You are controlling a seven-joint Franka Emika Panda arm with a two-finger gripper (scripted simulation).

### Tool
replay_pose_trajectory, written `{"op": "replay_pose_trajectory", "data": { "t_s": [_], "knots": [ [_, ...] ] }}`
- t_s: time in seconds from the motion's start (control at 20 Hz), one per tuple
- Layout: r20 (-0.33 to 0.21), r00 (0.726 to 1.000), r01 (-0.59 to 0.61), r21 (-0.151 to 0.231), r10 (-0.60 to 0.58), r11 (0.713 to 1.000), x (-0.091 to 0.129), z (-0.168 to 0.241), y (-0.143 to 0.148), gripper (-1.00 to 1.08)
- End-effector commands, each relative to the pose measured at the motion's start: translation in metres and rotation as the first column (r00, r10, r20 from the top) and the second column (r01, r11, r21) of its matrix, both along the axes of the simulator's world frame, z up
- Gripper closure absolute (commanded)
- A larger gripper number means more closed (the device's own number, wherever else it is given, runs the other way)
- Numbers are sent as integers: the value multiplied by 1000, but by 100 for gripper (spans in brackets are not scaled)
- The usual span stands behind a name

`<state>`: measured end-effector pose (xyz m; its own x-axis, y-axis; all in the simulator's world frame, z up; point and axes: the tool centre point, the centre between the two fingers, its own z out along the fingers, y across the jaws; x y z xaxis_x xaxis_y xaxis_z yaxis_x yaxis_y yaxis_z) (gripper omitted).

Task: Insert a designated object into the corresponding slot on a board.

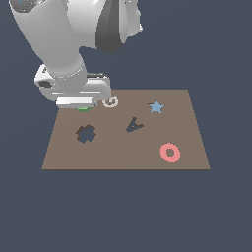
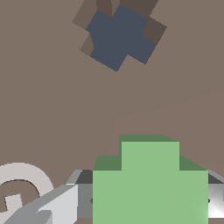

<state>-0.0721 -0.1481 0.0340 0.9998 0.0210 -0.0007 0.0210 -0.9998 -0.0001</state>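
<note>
One green block (image 2: pixel 149 183), one cross slot (image 1: pixel 85 133), one board (image 1: pixel 123 155).

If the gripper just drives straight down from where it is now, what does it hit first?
Probably bare board, not the slot. The gripper, with the green block between its fingers, sits at the board's far edge, short of the slot; height above it is unclear.

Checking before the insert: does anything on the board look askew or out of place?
Nothing stands out. The green block sits at the gripper, away from the cross slot. The blue star and pink ring lie flat on the board.
</note>
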Motion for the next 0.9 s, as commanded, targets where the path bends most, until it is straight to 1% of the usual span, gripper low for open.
{"op": "replay_pose_trajectory", "data": {
  "t_s": [0.0, 0.2, 0.3, 0.4, 0.6, 0.7, 0.85],
  "knots": [
    [1, 998, 68, 0, -68, 998, 2, 0, 4, 108],
    [1, 981, 196, 0, -196, 981, 5, 1, 12, 108],
    [1, 964, 266, 0, -266, 964, 8, 1, 16, 108],
    [1, 941, 337, 0, -337, 941, 11, 1, 20, 108],
    [1, 881, 473, 0, -473, 881, 17, 2, 27, 108],
    [1, 843, 538, 0, -538, 843, 21, 2, 30, 108],
    [1, 777, 630, 1, -630, 777, 27, 3, 34, 108]
  ]
}}
